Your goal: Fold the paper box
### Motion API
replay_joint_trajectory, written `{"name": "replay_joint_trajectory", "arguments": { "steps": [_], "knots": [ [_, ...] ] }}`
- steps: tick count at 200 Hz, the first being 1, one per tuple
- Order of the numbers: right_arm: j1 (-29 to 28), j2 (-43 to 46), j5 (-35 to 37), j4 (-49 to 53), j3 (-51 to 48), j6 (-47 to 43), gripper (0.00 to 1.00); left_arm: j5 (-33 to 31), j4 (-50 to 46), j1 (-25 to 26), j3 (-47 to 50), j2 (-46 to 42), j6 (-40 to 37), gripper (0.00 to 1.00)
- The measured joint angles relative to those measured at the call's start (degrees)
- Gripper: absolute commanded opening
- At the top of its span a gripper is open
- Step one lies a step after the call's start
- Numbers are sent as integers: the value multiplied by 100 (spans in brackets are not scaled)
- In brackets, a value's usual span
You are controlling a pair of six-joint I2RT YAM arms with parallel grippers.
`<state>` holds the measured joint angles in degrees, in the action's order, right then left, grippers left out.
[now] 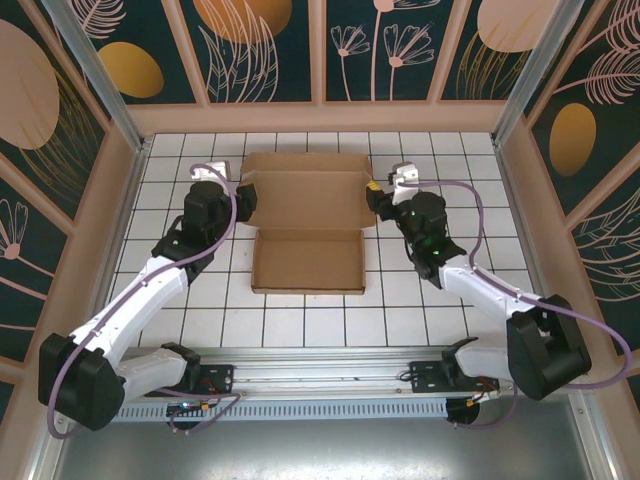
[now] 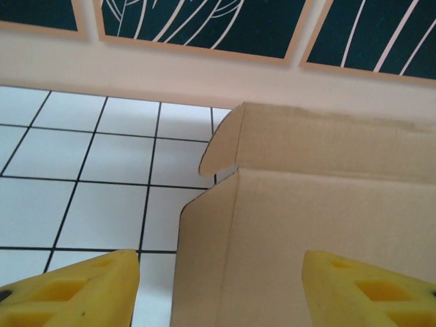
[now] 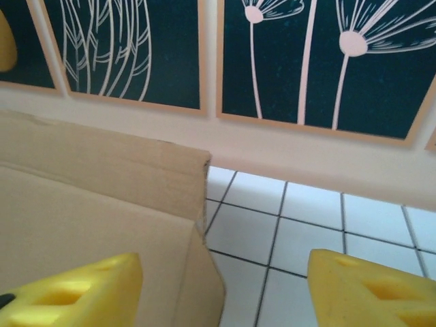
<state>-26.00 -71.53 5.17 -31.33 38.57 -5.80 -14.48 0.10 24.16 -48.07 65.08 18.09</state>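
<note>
The paper box [image 1: 305, 262] is plain brown cardboard in the middle of the tiled table: a low tray nearest the arms, with its lid panel [image 1: 305, 192] lying open toward the back wall. My left gripper [image 1: 243, 200] is open at the lid's left edge. In the left wrist view the left gripper [image 2: 221, 294] straddles the lid's rounded side flap [image 2: 204, 259], with the front flap [image 2: 327, 139] beyond. My right gripper [image 1: 375, 197] is open at the lid's right edge. In the right wrist view the right gripper [image 3: 219, 294] has the right side flap [image 3: 197, 286] between its fingers.
A white tiled tabletop [image 1: 450, 160] lies all round the box. Painted panel walls [image 1: 320, 115] close in the back and both sides, the back wall just behind the lid. A metal rail [image 1: 320, 365] with the arm bases runs along the near edge.
</note>
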Motion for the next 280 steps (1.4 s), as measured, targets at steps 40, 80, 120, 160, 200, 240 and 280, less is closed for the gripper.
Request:
{"name": "replay_joint_trajectory", "arguments": {
  "steps": [40, 80, 120, 160, 200, 240, 280],
  "knots": [
    [1102, -334, -2085, 1252, 1082, 192, 74, 350, 142, -476, 107, -85, -343, 71],
    [1670, -1565, -3652, 2424, 2479, 297, 75, 1462, 227, -1344, -367, 442, -343, 70],
    [1652, -2404, -4387, 3383, 2955, 192, 69, 2402, 245, -1644, -782, 883, -315, 69],
    [1652, -2581, -4741, 3762, 2997, 57, 47, 2767, 245, -1727, -809, 894, -282, 69],
    [1652, -2715, -4833, 3899, 3075, -39, 24, 2817, 225, -1770, -809, 894, -289, 67],
    [1598, -2723, -4824, 3980, 3077, -160, 3, 2822, 221, -1775, -809, 894, -306, 66],
    [1578, -2715, -4662, 3963, 3080, -286, 0, 2820, 229, -1779, -809, 894, -372, 64]
  ]
}}
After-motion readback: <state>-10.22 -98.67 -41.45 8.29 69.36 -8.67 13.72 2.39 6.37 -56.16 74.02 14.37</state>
